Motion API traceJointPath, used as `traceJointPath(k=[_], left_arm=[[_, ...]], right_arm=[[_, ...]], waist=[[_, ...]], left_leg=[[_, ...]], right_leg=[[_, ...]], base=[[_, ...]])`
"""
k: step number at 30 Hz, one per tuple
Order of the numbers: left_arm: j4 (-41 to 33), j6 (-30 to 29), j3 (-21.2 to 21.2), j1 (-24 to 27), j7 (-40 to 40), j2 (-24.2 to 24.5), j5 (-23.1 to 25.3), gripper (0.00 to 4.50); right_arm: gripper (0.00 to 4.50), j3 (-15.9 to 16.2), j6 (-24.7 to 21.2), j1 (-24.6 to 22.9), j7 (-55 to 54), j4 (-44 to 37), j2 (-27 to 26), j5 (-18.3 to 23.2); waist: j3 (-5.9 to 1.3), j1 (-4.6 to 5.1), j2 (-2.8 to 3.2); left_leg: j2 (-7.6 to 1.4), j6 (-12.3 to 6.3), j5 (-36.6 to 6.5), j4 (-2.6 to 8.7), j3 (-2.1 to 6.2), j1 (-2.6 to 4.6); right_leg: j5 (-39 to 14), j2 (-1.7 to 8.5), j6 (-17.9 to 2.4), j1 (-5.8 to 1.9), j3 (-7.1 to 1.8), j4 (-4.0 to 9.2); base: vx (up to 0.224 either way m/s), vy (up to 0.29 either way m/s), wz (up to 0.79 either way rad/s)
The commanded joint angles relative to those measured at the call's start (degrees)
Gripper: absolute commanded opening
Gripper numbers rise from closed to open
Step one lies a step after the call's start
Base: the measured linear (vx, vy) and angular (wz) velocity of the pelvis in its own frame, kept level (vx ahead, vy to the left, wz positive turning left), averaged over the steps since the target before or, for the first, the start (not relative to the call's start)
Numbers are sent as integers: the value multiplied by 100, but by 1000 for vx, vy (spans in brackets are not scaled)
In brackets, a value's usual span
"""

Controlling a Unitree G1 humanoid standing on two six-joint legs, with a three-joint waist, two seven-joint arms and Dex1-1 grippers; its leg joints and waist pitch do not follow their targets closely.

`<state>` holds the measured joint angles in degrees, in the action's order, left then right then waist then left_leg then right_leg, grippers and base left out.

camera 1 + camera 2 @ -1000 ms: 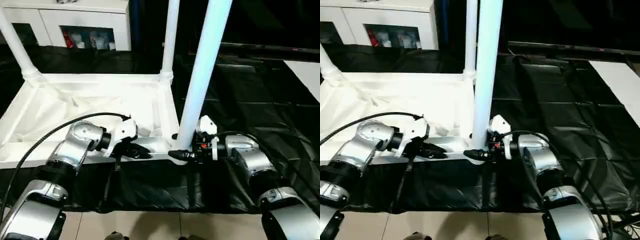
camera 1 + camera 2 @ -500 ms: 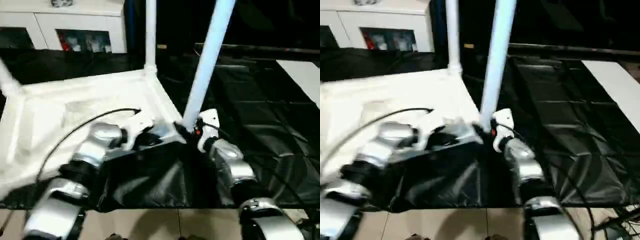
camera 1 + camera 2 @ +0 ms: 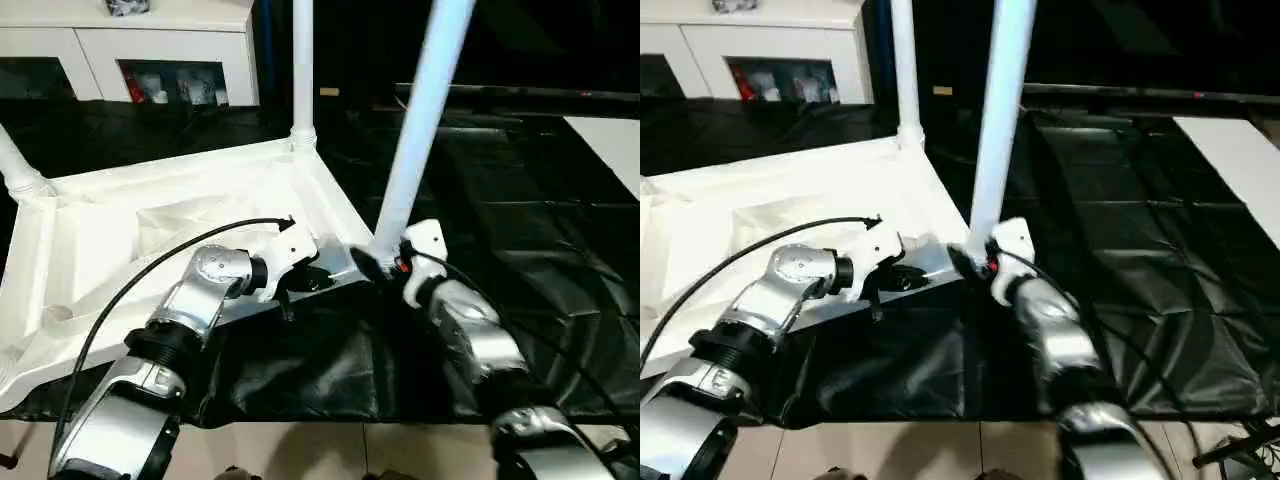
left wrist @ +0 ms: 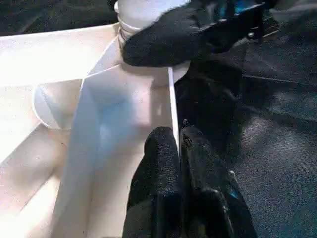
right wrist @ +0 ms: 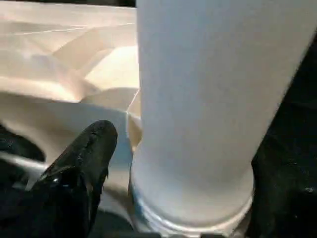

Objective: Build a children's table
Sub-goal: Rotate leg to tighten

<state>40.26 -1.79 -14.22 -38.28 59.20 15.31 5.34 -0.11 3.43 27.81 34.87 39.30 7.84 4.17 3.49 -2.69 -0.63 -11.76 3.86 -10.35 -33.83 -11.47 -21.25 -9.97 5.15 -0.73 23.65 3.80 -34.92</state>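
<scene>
Our left jaws [image 4: 179,148] pinch the light, stiff tabletop [image 3: 150,215] rim; right jaws [image 3: 372,268] stand apart around the slippery leg [image 3: 415,130].

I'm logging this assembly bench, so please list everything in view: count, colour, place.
White plastic rectangular table top: one, upside down on the black cover, ribbed underside up.
White tubular legs: three standing in corner sockets, far, left, near right.
Black-covered work table: one, under everything.
White cabinet: one, behind, coloured items on its shelf.
Pale tiled floor: nearest edge.
Left gripper: black, shut on the top's near rim.
Right gripper: black, at the near-right leg's base.
</scene>
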Motion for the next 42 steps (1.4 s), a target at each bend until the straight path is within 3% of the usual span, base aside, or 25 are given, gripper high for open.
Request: traceJointPath(k=[1, 9, 10, 11, 13, 17, 22, 23, 25, 26, 28, 29, 30, 31, 34, 36, 37, 38, 39, 41, 42], left_arm=[[82, 346, -106, -56, 159, 28, -4, 0], [-24, 66, 196, -38, 201, 16, -299, 0], [-65, 64, 252, -41, 189, 22, -358, 27], [-146, 20, 327, -50, 170, 67, -447, 27], [-214, -65, 375, -50, 180, 105, -499, 58], [-353, -109, 446, -37, 215, 260, -549, 66], [-460, -268, 366, 23, 508, 379, -542, 118], [-464, -327, 352, -1, 529, 384, -556, 127], [-420, -455, 360, -114, 418, 315, -588, 145], [-399, -519, 358, -167, 386, 267, -612, 145], [-219, -507, 320, -295, 148, 95, -527, 161], [-151, -616, 289, -322, 121, 2, -537, 161], [-113, -703, 268, -334, 122, -56, -553, 161], [-59, -753, 242, -343, 128, -109, -554, 164], [263, -736, 192, -412, -104, -268, -418, 165], [315, -727, 185, -423, -136, -293, -392, 165], [404, -772, 126, -451, -92, -302, -336, 165], [424, -780, 115, -458, -102, -302, -318, 165], [492, -775, 84, -482, -144, -301, -259, 165], [635, -703, 21, -531, -285, -289, -129, 165], [678, -680, -3, -545, -336, -281, -85, 165]], right_arm=[[395, 21, -268, -151, 684, -436, 298, 289], [395, -25, -864, -527, 2032, -1359, 1247, 788], [398, 26, -948, -601, 2251, -1511, 1393, 844], [398, 136, -1136, -722, 2575, -1762, 1618, 908], [400, 194, -1229, -768, 2711, -1866, 1689, 940], [400, 251, -1268, -730, 2671, -1863, 1666, 912], [400, 314, -1171, -670, 2397, -1753, 1575, 713], [400, 318, -1229, -702, 2401, -1826, 1601, 729], [400, 298, -1324, -794, 2390, -1966, 1695, 734], [400, 277, -1371, -839, 2392, -2015, 1735, 743], [400, 245, -1259, -907, 2281, -1976, 1817, 620], [400, 195, -1311, -917, 2237, -1946, 1834, 658], [400, 160, -1364, -921, 2215, -1930, 1842, 700], [416, 124, -1378, -906, 2113, -1892, 1846, 683], [436, 34, -1268, -867, 1792, -1754, 1836, 568], [443, 42, -1277, -897, 1826, -1795, 1851, 583], [443, 40, -1268, -946, 1768, -1852, 1841, 567], [443, 48, -1254, -954, 1747, -1863, 1844, 548], [443, 62, -1230, -967, 1692, -1884, 1844, 507], [443, 81, -1204, -969, 1626, -1884, 1835, 473], [443, 92, -1183, -968, 1616, -1880, 1834, 465]], waist=[[-414, -20, -27], [-394, -98, -84], [-395, -106, -82], [-398, -111, -87], [-408, -125, -80], [-390, -102, -109], [-398, -116, -34], [-398, -130, 29], [-404, -121, -11], [-401, -129, 37], [-400, -140, 24], [-407, -172, 55], [-406, -176, 17], [-411, -190, 72], [-418, -164, 38], [-435, -160, 63], [-428, -145, 112], [-420, -135, 102], [-426, -126, 140], [-428, -116, 126], [-425, -110, 155]], left_leg=[[-146, -398, -1122, 384, 64, 73], [-146, -440, -1168, 373, 66, 52], [-149, -451, -1141, 373, 73, 44], [-147, -458, -1135, 369, 75, 37], [-155, -483, -1068, 360, 74, 33], [-150, -414, -1164, 369, 80, 37], [-161, -279, -1162, 384, 82, 76], [-162, -261, -1181, 382, 86, 90], [-155, -251, -1193, 383, 81, 75], [-155, -238, -1205, 383, 84, 85], [-145, -237, -1230, 368, 71, 86], [-137, -220, -1228, 360, 76, 93], [-132, -243, -1215, 362, 77, 75], [-127, -257, -1178, 356, 83, 80], [-95, -273, -1172, 339, 74, 62], [-86, -361, -1089, 322, 83, 39], [-94, -379, -1098, 326, 84, 43], [-93, -379, -1130, 328, 86, 43], [-93, -368, -1166, 329, 91, 51], [-85, -375, -1183, 326, 93, 52], [-92, -371, -1234, 330, 93, 60]], right_leg=[[-890, 281, -1330, -317, -260, 405], [-1383, 298, -1181, -328, -247, 445], [-1381, 303, -1179, -327, -243, 443], [-1380, 300, -1174, -330, -239, 440], [-1266, 311, -1250, -328, -234, 424], [-1497, 308, -1213, -304, -223, 446], [-1298, 289, -1246, -289, -234, 429], [-1230, 292, -1280, -283, -235, 423], [-1040, 280, -1336, -311, -232, 402], [-1010, 281, -1350, -311, -234, 401], [-967, 277, -1385, -315, -236, 422], [-963, 289, -1390, -326, -238, 419], [-956, 285, -1375, -341, -231, 419], [-948, 291, -1380, -340, -231, 418], [-958, 266, -1345, -359, -222, 441], [-1014, 276, -1295, -382, -216, 441], [-1037, 272, -1295, -369, -210, 468], [-1069, 261, -1293, -365, -205, 467], [-1093, 256, -1298, -367, -198, 470], [-1153, 252, -1286, -370, -193, 475], [-1212, 248, -1282, -355, -190, 487]], base=[[0, 0, 0], [0, 0, 0], [0, 0, 0], [0, 0, 0], [0, 0, 0], [0, 0, 0], [0, 0, 0], [0, 0, 0], [0, 0, 0], [0, 0, 0], [0, 0, 0], [0, 0, 0], [0, 0, 0], [0, 0, 0], [0, 0, 0], [0, 0, 0], [0, 0, 0], [0, 0, 0], [0, 0, 0], [0, 0, 0], [0, 0, 0]])
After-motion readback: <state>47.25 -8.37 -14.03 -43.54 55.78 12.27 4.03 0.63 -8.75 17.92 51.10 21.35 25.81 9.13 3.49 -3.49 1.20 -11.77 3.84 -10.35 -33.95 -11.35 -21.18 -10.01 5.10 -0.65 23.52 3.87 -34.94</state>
